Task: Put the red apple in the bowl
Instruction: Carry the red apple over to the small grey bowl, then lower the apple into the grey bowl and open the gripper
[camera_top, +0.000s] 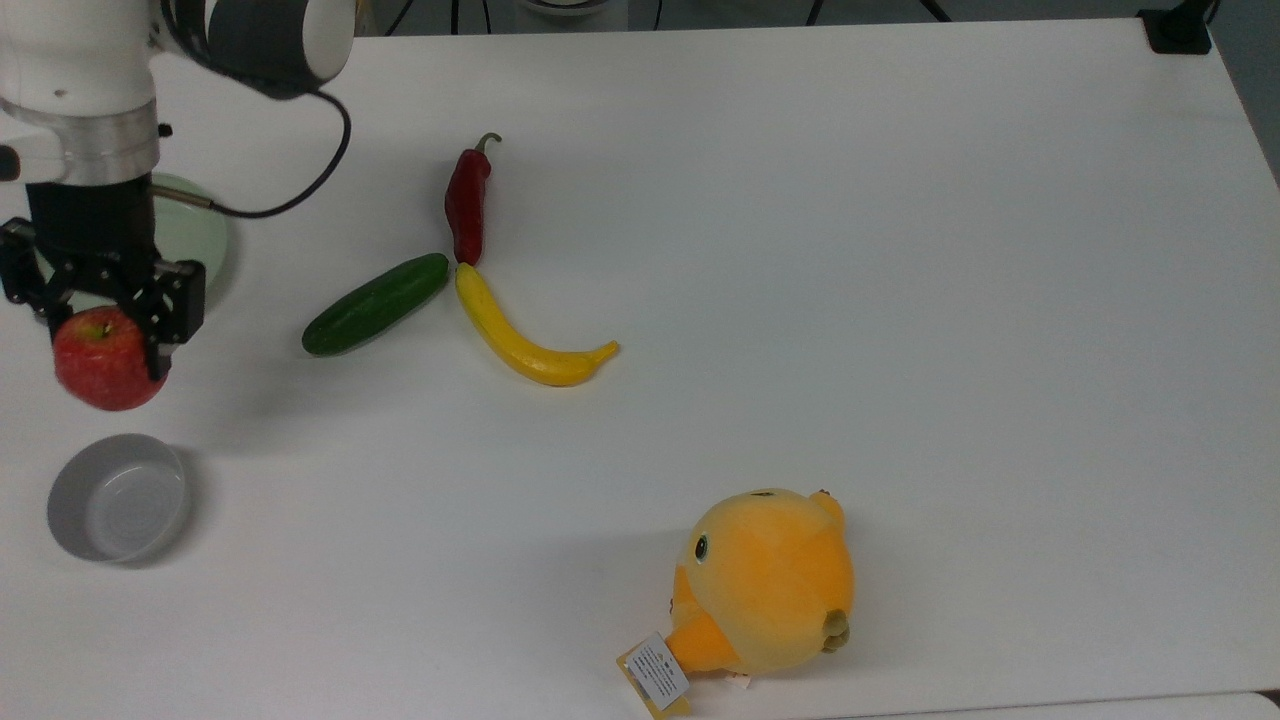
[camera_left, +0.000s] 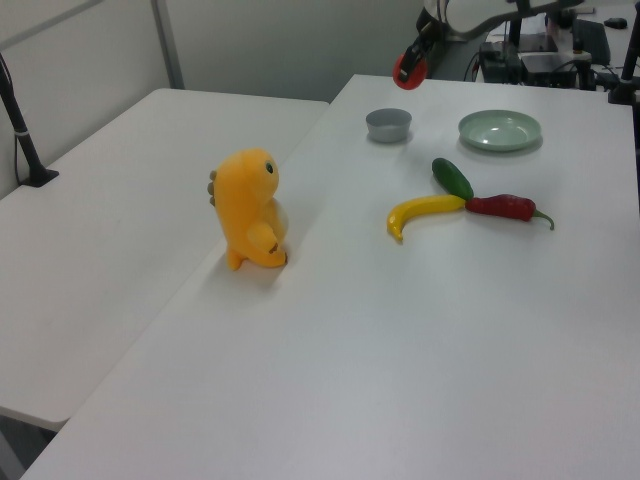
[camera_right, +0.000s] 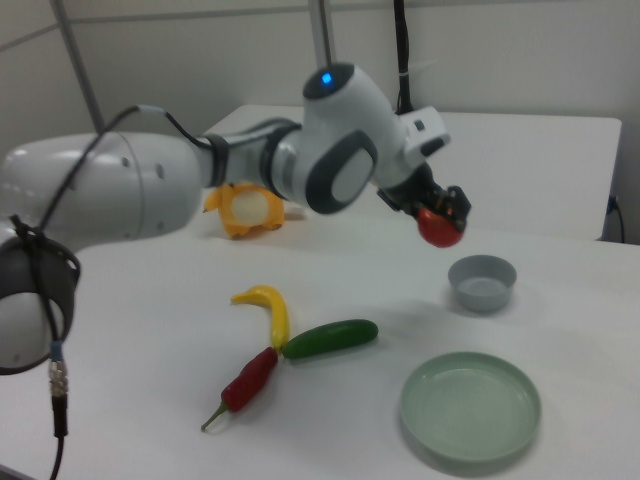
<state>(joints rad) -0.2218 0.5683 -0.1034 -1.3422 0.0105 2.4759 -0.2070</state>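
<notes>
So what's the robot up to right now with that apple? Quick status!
Gripper shut on the red apple, held above the table. Bowl empty, apple not over it yet. Nothing between them.

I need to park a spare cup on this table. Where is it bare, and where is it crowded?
Bare: the wide stretch on the top view's right, past the banana and plush toy. Crowded: the top view's left, with plate, bowl, cucumber, chili and the pincer carrying the apple.

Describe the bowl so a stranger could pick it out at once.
On the white table, look to the top view's lower left, just below the red apple held in the gripper. The bowl is small, grey and upright-sided, unlike the flatter pale green plate.
</notes>
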